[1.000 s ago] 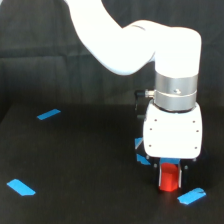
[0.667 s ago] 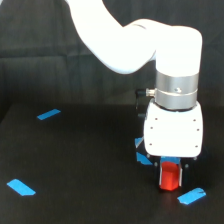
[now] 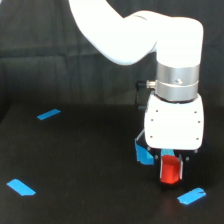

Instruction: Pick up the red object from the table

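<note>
Grasp step: claw [image 3: 171, 175] was down over the red block [image 3: 170, 170], lift just begun.

I had the arm low w/ the block sitting right under the white wrist housing, betw. the dark fingers, its bottom just off the table [image 3: 75, 165]. Fingers looked close on both sides of the block and were holding it, as it was rising w/ the claw. A blue piece [image 3: 144, 154] lay just beside the claw on the ext. view's left, a tape strip [image 3: 192, 196] near it on the right, 2 more strips well apart to the left. Next move, as I judged it: keep raising straight up, slow, so the narrow block wouldn't slip or drag the blue piece.
</note>
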Controlling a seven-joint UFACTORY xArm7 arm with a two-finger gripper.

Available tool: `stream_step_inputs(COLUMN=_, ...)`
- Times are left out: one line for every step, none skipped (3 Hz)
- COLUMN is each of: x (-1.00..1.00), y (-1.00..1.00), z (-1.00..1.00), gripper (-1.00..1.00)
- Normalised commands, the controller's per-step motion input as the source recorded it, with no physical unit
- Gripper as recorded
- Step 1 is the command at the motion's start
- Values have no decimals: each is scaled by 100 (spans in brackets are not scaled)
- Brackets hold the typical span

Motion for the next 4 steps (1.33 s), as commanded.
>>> stream_step_inputs(x=-11, y=1, z=53, gripper=-94)
stream_step_inputs(x=-5, y=-1, z=40, gripper=-96)
stream_step_inputs(x=-14, y=11, z=32, gripper=-99)
stream_step_inputs(x=-8, y=-4, z=63, gripper=-100)
